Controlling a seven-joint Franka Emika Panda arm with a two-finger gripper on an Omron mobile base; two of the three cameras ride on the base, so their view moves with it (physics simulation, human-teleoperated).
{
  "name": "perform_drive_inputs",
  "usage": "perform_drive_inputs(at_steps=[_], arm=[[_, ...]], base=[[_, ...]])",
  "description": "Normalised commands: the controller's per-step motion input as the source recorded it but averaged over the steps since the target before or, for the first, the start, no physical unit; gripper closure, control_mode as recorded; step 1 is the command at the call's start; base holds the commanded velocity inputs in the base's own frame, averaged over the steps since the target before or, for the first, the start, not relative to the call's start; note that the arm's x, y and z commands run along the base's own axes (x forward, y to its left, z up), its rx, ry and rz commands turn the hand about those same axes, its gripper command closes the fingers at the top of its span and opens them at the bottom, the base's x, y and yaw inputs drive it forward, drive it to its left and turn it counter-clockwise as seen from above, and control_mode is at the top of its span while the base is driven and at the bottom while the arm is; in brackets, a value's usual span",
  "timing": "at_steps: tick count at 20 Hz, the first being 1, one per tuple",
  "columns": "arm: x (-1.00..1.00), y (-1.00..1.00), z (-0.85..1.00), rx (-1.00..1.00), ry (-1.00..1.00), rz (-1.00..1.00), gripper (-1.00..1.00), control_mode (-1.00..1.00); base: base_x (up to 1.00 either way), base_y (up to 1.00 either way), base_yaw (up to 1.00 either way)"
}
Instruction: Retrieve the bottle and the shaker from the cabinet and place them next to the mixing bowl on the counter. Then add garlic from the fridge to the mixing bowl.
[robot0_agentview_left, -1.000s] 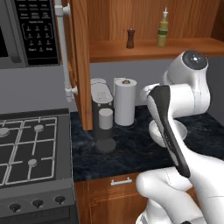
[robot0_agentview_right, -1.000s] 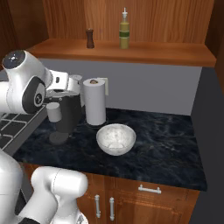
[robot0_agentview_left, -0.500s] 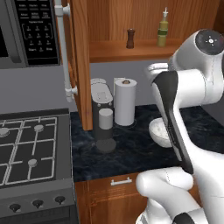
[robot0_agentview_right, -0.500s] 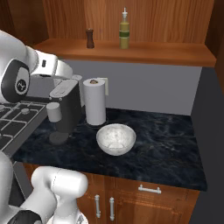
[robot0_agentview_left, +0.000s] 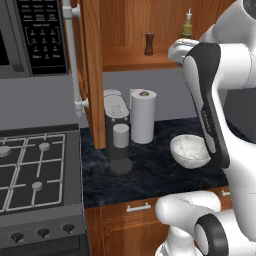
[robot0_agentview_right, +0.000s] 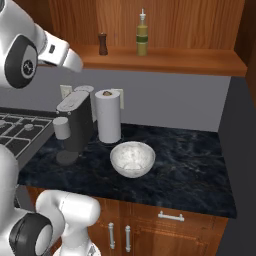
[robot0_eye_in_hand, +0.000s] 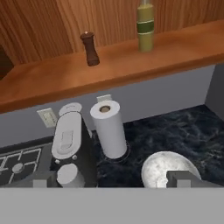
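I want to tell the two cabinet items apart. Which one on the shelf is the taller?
The bottle, yellow-green with a pale spout, stands taller than the short dark brown shaker to its left.

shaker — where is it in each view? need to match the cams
Left base view: shaker upper middle, on the cabinet shelf, left of the bottle.
Right base view: shaker upper left on the shelf, left of the bottle.
Hand view: shaker upper left of centre, on the shelf.
Shared landmark: paper towel roll below it on the counter.

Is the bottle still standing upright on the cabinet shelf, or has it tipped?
Upright. The bottle stands on its base on the cabinet shelf, neck pointing up, apart from the shaker.
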Motion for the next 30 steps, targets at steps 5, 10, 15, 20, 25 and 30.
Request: perform_drive_inputs(at_steps=[5, 10, 15, 20, 25, 30], arm=[[0.53, 0.00, 0.04, 0.15, -0.03, 0.00, -1.00, -1.00], [0.50, 0.00, 0.00, -0.14, -0.17, 0.02, -1.00, -1.00], [0.74, 0.00, 0.00, -0.12, -0.04, 0.08, -1.00, -1.00], [0.90, 0.00, 0.00, 0.00, 0.05, 0.10, -1.00, -1.00], [0.95, 0.00, 0.00, -0.02, 0.04, 0.07, -1.00, -1.00], [0.70, 0.00, 0.00, -0.10, 0.00, 0.03, -1.00, -1.00]], base=[[0.00, 0.00, 0.00], [0.00, 0.00, 0.00], [0.00, 0.00, 0.00], [0.00, 0.00, 0.00], [0.00, 0.00, 0.00], [0.00, 0.00, 0.00]])
